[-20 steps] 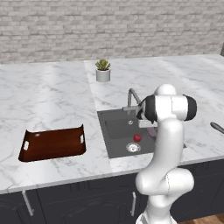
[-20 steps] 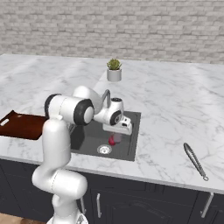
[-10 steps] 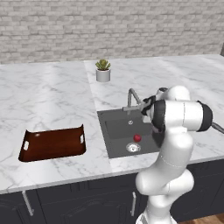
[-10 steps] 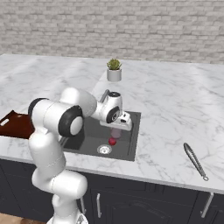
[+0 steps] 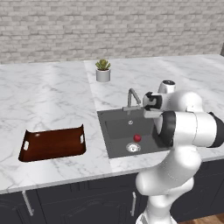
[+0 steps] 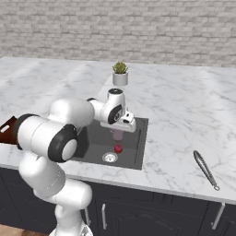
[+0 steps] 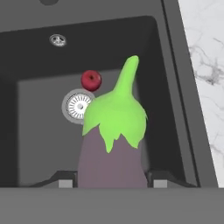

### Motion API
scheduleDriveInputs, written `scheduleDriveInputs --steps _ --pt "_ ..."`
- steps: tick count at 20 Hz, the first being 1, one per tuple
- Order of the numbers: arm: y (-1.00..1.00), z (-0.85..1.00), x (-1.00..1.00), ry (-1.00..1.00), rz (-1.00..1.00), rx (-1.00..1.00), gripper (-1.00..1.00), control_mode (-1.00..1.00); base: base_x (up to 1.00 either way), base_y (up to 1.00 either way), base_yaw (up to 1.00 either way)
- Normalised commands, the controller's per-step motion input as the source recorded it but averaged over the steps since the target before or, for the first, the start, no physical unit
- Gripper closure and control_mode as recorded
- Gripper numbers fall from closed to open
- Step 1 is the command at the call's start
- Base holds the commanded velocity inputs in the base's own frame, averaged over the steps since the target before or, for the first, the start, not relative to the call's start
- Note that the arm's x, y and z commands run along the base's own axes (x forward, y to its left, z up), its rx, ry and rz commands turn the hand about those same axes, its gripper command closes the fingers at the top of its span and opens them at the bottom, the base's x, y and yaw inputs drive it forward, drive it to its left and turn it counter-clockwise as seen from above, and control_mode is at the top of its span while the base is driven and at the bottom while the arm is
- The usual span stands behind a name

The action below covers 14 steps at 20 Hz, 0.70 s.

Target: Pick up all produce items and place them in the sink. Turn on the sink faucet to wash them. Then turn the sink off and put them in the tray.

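1. Hand view looks down into the sink (image 7: pixel 26 131), where the eggplant (image 7: pixel 113 148) hangs between the fingers (image 7: pixel 109 183), which are clenched on its purple body, green cap pointing toward the back of the basin
2. Below it the apple (image 7: pixel 91 80) lies on the sink bottom just beside the round drain (image 7: pixel 78 106); the tray (image 5: pixel 52 143) sits well apart on the desk (image 5: pixel 48 96), left of the basin
3. Judging by its look, the eggplant is smooth, firm and fairly light; its glossy skin could slip, so a grip across the thick middle seems safer than near the tapering cap
4. The apple is small, round and likely to roll; it wants a grip across its widest part
5. Room is tight: the basin walls close in on all sides, and the faucet (image 5: pixel 132 97) stands at the back rim, near the arm in the left base view
6. Open desk lies to the right, with a metal utensil (image 6: pixel 205 169) near the front edge, and a potted plant (image 6: pixel 120 73) behind the sink
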Motion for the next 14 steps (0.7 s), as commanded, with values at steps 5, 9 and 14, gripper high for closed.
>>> scheduleDriveInputs --steps 5,9,14 --pt "0.27 0.37 -0.29 0.0 0.02 0.02 1.0 -1.0 0.0 0.0 0.0" --pt "0.29 0.28 -0.27 0.01 0.02 0.03 1.0 -1.0 0.0 0.0 0.0" --pt "0.33 0.2 -0.23 0.01 0.03 0.02 1.0 -1.0 0.0 0.0 0.0"
